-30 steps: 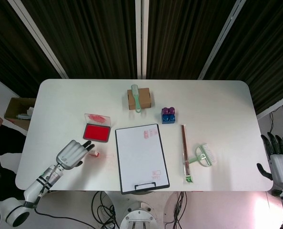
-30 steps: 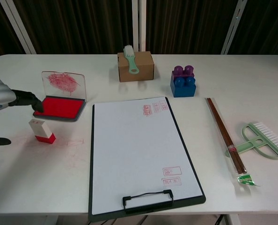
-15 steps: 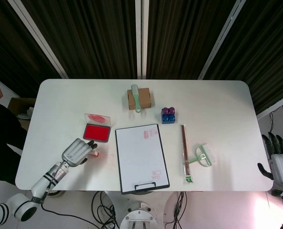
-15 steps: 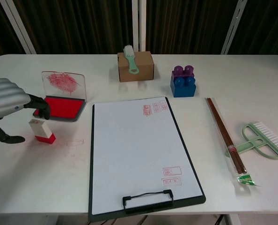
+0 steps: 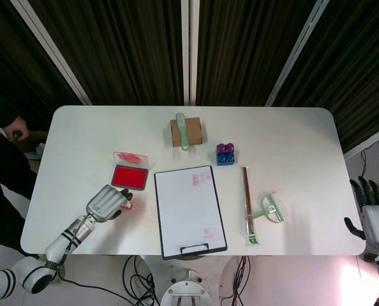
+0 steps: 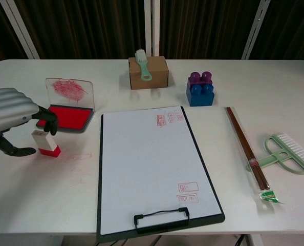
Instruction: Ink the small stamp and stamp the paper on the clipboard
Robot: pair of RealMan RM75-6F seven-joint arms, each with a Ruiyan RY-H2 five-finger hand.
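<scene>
- Our left hand hangs over the stamp, dark fingertips at its top and the thumb low on the table to its left; we cannot tell whether the fingers already touch it, so we judge the grasp not yet closed and the hand unclenched.
- The stamp stands upright on the table, white body up and red base down, just in front of the ink pad. That placing suits the job: a short lift back puts it on the ink.
- The pad lies open, its clear lid propped up at the back and smeared red, so the red surface is free to press on.
- The clipboard lies to the right of the stamp, clip at the near edge. The paper carries red marks near its top and lower right, but most of it is blank, so there is room for a fresh print.
- Our right hand waits off the table's right edge, fingers up and apart, holding nothing; it seems to have no part in this step.
- A box with a brush on it, toy bricks, chopsticks and a green brush sit away from the working side.
- Next we would pinch the stamp from above; being narrow and tall, it could tip if nudged sideways.
</scene>
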